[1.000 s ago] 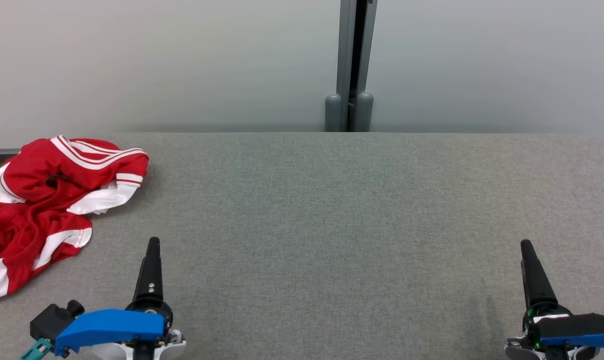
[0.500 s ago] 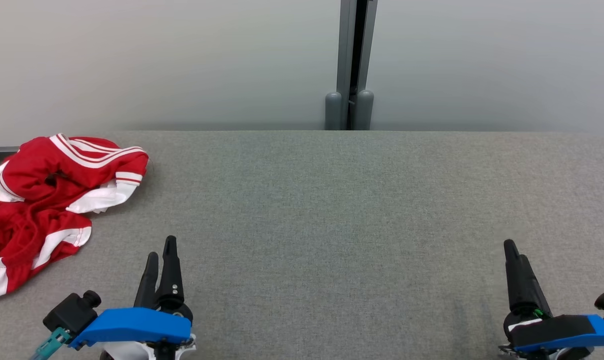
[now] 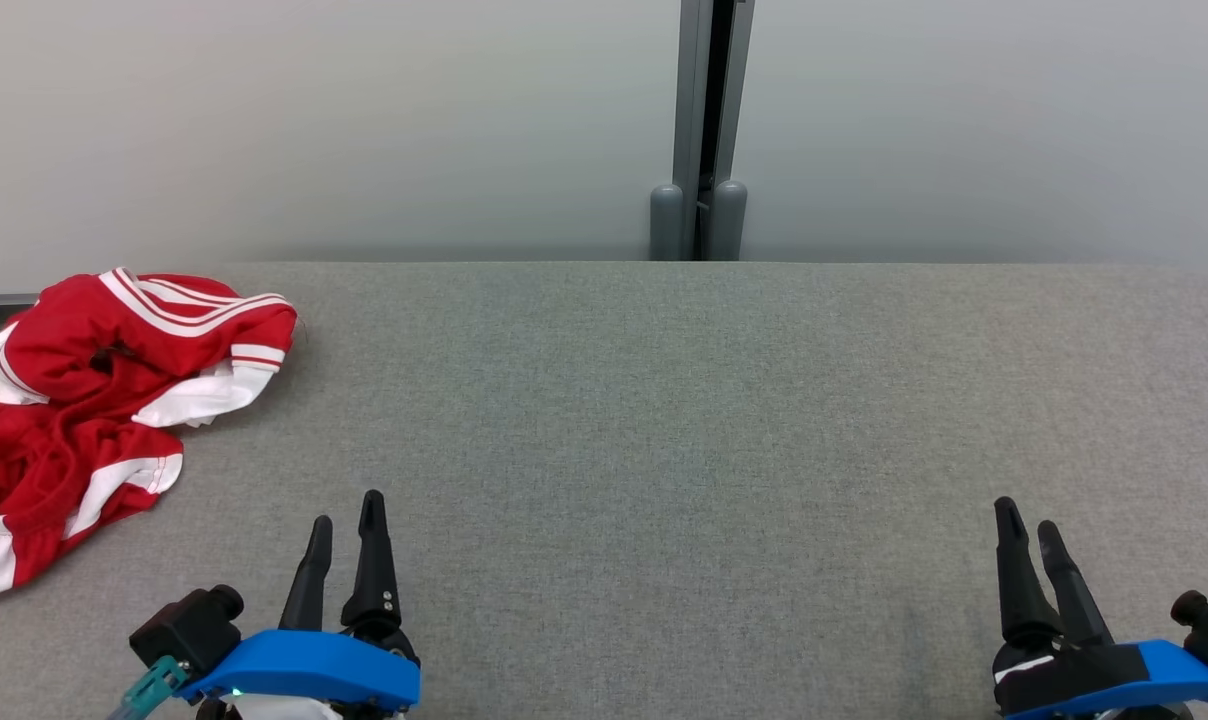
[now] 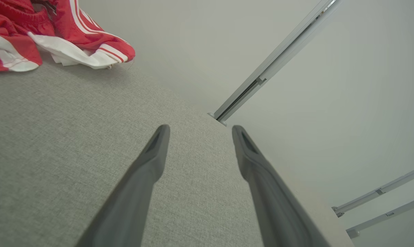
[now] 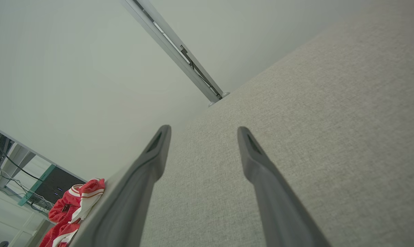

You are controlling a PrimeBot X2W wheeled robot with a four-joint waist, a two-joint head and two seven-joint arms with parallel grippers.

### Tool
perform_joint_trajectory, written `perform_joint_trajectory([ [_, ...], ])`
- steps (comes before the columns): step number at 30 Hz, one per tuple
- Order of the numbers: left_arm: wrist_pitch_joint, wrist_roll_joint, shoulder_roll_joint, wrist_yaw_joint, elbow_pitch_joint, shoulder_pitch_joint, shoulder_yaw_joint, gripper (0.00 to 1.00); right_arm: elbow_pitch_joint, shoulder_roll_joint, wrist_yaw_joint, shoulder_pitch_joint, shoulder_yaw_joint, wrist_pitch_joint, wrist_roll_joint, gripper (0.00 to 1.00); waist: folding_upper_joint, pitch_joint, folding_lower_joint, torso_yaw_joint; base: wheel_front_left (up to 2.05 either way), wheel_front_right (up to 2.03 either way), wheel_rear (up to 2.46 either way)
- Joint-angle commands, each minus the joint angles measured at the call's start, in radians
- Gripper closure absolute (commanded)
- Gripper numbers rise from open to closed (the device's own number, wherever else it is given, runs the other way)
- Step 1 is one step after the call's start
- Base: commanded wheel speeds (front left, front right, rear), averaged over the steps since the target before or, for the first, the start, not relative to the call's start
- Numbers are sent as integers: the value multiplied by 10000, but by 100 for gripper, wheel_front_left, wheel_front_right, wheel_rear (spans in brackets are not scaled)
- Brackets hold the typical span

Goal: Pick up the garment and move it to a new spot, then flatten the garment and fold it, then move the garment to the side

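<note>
Left gripper (image 3: 346, 508), right gripper (image 3: 1027, 513) newly inward, tapered, splayed; crumpled striped garment (image 3: 74, 370).

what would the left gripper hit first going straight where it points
Likely the pale wall; the left gripper aims over bare grey fabric tabletop, the crumpled red-and-white garment off to its left.

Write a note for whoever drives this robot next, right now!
Left gripper: fingers open, empty, at the near left of the grey table.
Right gripper: fingers open, empty, at the near right.
Garment: red and white, crumpled at the table's left edge, apart from both grippers.
Done: nothing yet.
Left: pick it up, move it, flatten, fold, set aside.
</note>
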Motion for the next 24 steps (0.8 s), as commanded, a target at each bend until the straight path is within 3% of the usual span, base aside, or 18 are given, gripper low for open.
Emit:
perform_joint_trajectory([
  [1,-91,225,64,26,-64,-74,-59,0,-86,-77,15,-10,10,-86,-234,0,0,-2,0,3,0,0,0],
  [24,-706,2570,73,161,785,-141,-376,0,425,-100,21,-44,198,-694,-3144,0,0,11,0,27,0,0,0],
])
